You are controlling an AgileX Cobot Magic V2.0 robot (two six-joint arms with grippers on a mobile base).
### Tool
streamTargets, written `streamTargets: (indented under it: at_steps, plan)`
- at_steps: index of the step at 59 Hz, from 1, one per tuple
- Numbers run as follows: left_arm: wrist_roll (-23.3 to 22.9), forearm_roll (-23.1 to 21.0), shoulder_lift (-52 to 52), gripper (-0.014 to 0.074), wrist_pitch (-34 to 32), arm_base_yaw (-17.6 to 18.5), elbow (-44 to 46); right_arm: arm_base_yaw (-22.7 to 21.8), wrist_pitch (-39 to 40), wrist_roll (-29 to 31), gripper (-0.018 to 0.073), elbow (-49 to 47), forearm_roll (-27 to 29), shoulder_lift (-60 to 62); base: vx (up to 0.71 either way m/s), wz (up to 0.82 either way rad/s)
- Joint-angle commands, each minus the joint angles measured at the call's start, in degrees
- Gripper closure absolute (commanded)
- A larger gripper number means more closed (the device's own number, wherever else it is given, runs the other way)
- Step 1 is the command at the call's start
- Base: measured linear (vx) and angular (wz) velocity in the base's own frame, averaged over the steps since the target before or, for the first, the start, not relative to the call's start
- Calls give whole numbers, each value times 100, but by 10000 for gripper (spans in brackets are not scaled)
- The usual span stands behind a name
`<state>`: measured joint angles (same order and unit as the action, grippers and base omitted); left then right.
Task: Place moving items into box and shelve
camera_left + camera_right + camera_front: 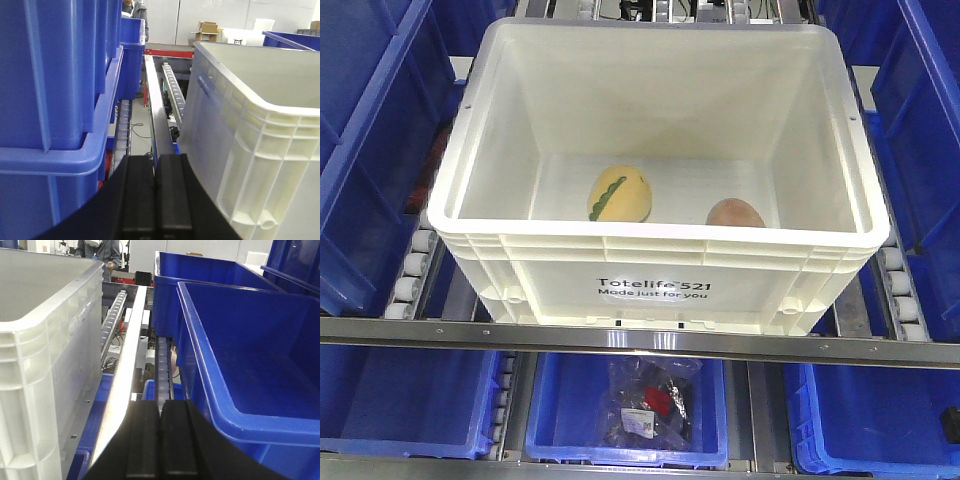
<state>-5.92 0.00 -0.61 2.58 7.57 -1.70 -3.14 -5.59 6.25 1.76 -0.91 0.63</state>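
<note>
White plastic crate sits on the shelf rollers between blue bins, both eggs inside: the yellow egg centre, the brown egg at its three o'clock. Each claw, left and right, is pressed closed and empty, flanking the crate, probably for pushing.

1. The reddish-brown egg is partly hidden behind the front rim of the white crate.
2. The bagged contents of the lower blue bin cannot be identified.
3. The side blue bins are cut off by the picture edges.
</note>
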Motion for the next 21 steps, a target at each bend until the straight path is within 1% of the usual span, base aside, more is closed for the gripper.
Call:
streamTargets:
  at_steps: [1, 21]
  plan:
    - [-62, -36, -87, 603, -495, -15, -101, -36, 453, 16, 568, 22, -63, 82, 0, 0]
    - [-62, -36, -87, 603, -495, -15, -101, -36, 453, 16, 568, 22, -63, 82, 0, 0]
